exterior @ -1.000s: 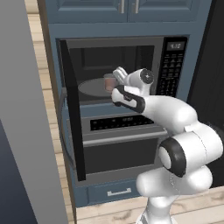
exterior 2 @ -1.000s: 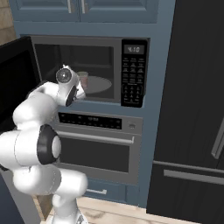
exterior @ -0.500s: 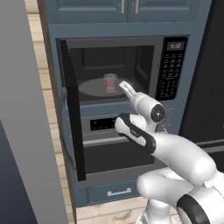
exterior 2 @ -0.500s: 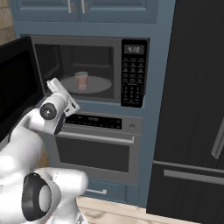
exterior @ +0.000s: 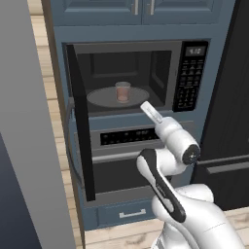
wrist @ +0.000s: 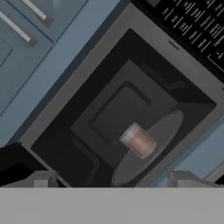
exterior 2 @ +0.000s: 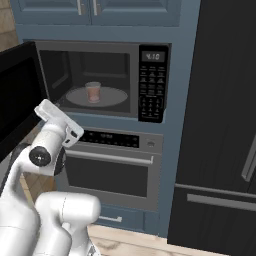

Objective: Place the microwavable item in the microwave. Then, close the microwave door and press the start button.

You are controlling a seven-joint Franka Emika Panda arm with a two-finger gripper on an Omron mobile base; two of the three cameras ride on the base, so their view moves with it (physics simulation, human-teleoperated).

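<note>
Flat, even rendered light, soft and slightly blurry, with a dim microwave [exterior: 141, 78] cavity.

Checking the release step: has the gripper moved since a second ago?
Yes. The gripper has pulled back out of the microwave and lower, leaving the tumbler on the turntable.

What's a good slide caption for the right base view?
Glass tumbler stands on the turntable inside the microwave, door open, gripper open outside the cavity.
</note>
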